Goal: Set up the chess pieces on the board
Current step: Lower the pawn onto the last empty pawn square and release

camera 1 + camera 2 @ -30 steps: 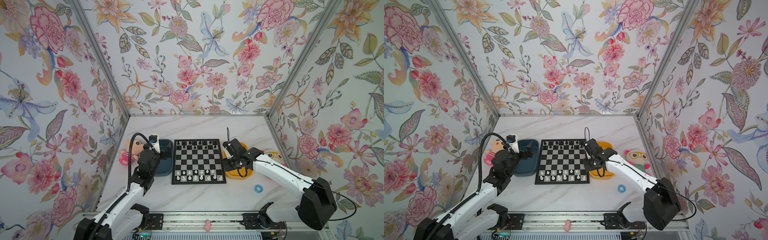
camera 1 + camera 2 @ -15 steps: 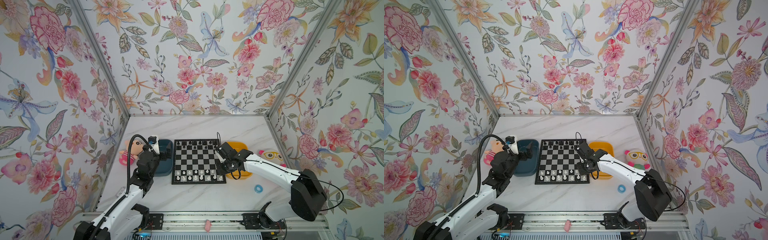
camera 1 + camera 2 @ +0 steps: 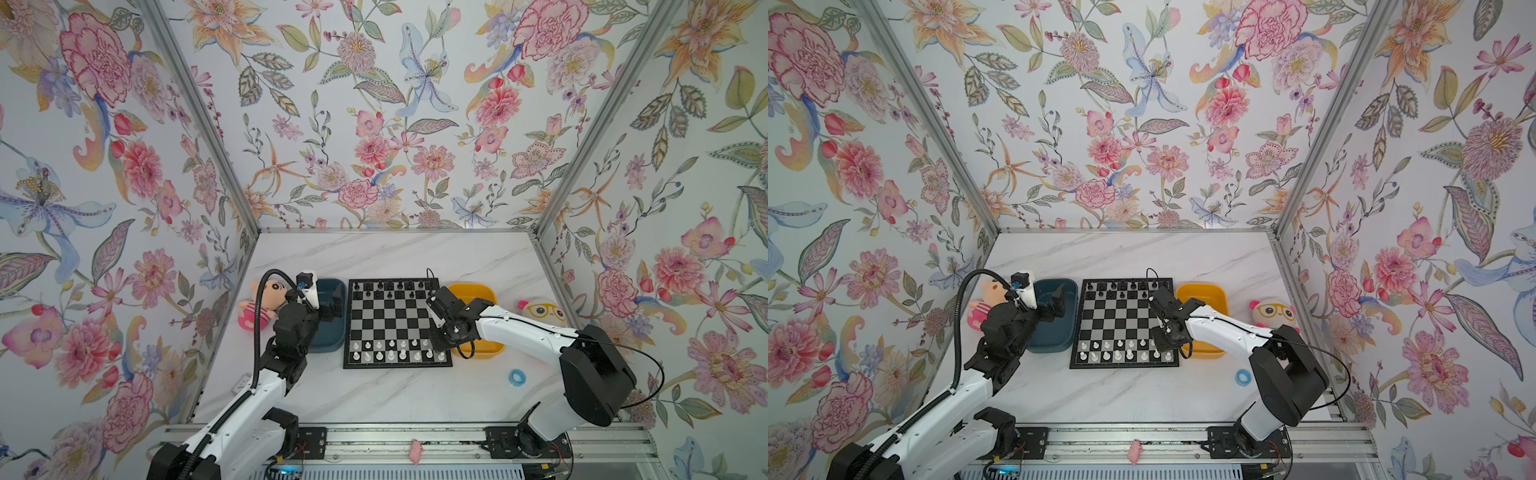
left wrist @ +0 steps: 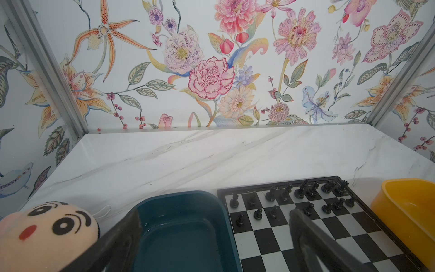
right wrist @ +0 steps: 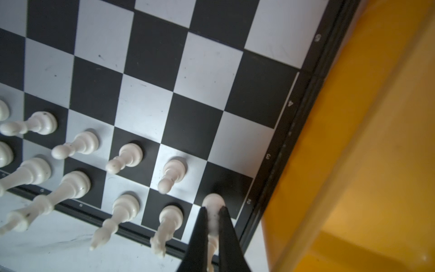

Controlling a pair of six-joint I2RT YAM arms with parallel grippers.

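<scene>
The board (image 3: pixel 395 320) (image 3: pixel 1125 320) lies mid-table in both top views. Several white chess pieces (image 3: pixel 392 350) (image 5: pixel 173 172) stand in its two near rows. My right gripper (image 5: pixel 213 208) (image 3: pixel 437 344) is shut on one white piece (image 5: pixel 212 201), head toward the camera, over the board's near right corner. I cannot tell whether its base touches the square. My left gripper (image 4: pixel 214 221) (image 3: pixel 332 309) hangs open and empty over the dark teal tray (image 4: pixel 179 200); one finger (image 4: pixel 297 217) shows in front of the board (image 4: pixel 266 240).
Small black chessmen (image 3: pixel 390 287) (image 4: pixel 284 193) fill the board's far rows. A yellow tray (image 3: pixel 473 289) (image 5: pixel 353 164) stands right of the board, the teal tray (image 3: pixel 330 341) left. Plush toys (image 3: pixel 257 305) (image 3: pixel 540 309) flank the trays. A blue ring (image 3: pixel 516 377) lies near right.
My right gripper has come down over the board's near right corner, carrying the white piece. The left arm has barely moved.
</scene>
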